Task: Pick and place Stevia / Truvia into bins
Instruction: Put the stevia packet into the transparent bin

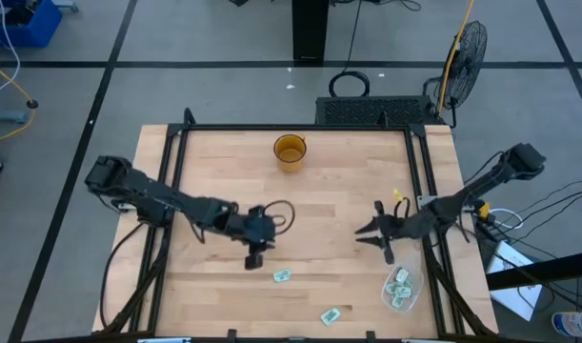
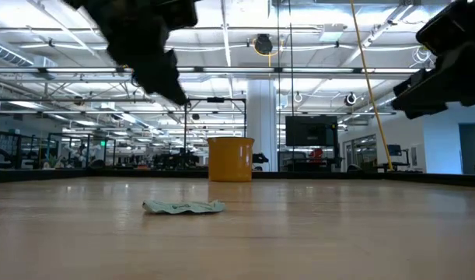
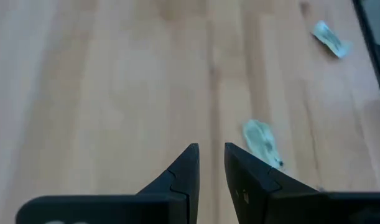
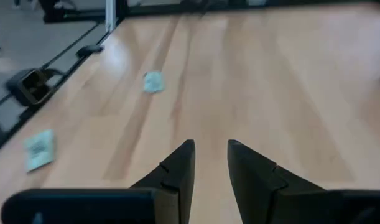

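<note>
Two pale green-and-white sachets lie flat on the wooden table near its near edge: one [image 1: 282, 275], crumpled in the low view [image 2: 183, 206], and one [image 1: 331, 314] closer to the edge. My left gripper [image 1: 255, 257] hovers just left of the first sachet [image 3: 262, 142], its fingers a narrow gap apart and empty [image 3: 210, 149]. My right gripper [image 1: 374, 236] hangs above the table's right half, narrowly open and empty [image 4: 209, 146]; it sees both loose sachets [image 4: 153, 81] [image 4: 39, 149]. The clear tub [image 1: 402, 289] holds several sachets. The amber cup [image 1: 291, 152] stands upright near the far edge.
A black frame [image 1: 176, 133] runs round the table top. Bare wood lies between the two grippers and between them and the amber cup [image 2: 231, 159]. A fan [image 1: 467, 48] and cables stand on the floor beyond the table's far right corner.
</note>
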Action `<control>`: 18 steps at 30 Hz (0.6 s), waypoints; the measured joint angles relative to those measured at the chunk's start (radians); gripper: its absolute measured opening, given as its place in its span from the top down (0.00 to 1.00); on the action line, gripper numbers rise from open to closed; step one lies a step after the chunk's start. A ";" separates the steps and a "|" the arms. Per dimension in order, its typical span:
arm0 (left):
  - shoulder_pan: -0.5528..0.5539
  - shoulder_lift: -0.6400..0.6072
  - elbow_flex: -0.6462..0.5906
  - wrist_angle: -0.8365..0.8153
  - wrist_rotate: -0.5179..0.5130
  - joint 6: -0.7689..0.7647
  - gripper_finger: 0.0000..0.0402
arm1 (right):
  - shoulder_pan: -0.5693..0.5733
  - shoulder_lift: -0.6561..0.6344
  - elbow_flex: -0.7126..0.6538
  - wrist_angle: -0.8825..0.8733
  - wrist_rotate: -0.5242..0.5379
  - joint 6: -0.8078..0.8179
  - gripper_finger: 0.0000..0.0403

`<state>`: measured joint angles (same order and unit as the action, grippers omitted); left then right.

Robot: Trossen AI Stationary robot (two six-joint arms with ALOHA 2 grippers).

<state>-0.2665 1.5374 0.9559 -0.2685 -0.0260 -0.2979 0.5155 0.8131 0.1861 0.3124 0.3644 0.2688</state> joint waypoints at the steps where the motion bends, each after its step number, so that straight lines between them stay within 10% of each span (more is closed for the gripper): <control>1: -0.016 0.000 -0.039 0.064 0.000 -0.004 0.80 | -0.020 0.000 -0.021 0.047 -0.001 -0.035 0.77; 18: -0.101 0.241 -0.168 0.642 0.035 -0.146 0.65 | -0.231 0.083 0.112 0.095 -0.288 -0.355 0.63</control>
<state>-0.3672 1.7785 0.7879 0.3732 0.0086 -0.4439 0.2847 0.8956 0.2983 0.4070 0.0761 -0.0867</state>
